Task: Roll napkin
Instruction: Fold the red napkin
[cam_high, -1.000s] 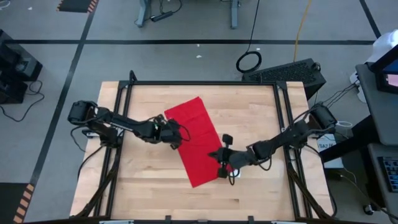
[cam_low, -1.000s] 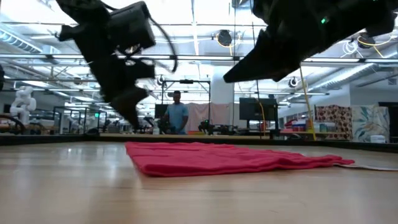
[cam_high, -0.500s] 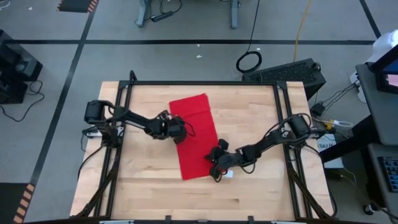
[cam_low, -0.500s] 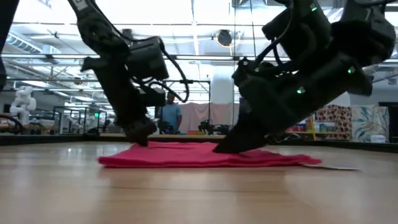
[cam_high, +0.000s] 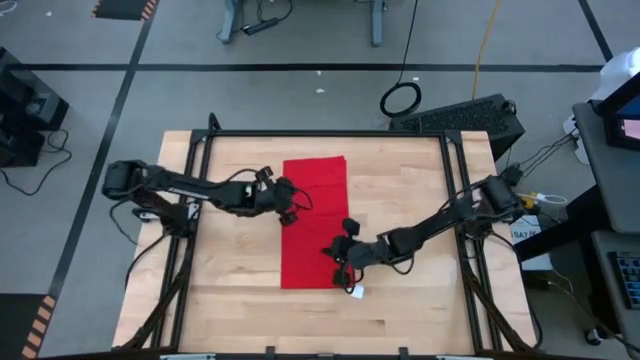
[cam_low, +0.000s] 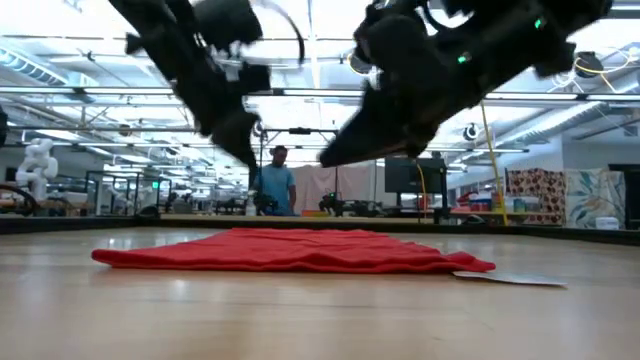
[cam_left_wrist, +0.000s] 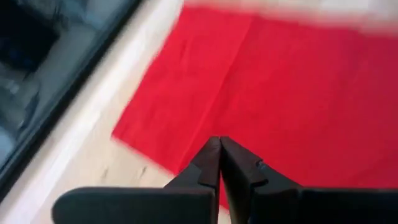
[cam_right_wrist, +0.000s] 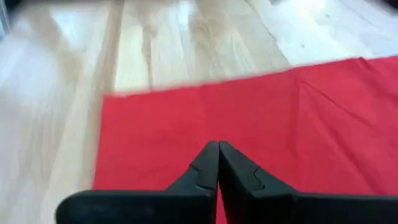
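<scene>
Red napkin (cam_high: 313, 222) flat on wooden table (cam_high: 230, 290), both jaws shut, seemingly raised above it.

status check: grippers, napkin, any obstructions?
Left gripper shut, raised over napkin's left edge. Right gripper shut, raised over its right edge, nothing held. Napkin flat on table, unrolled, white tag at near corner. Nothing else on it.
</scene>
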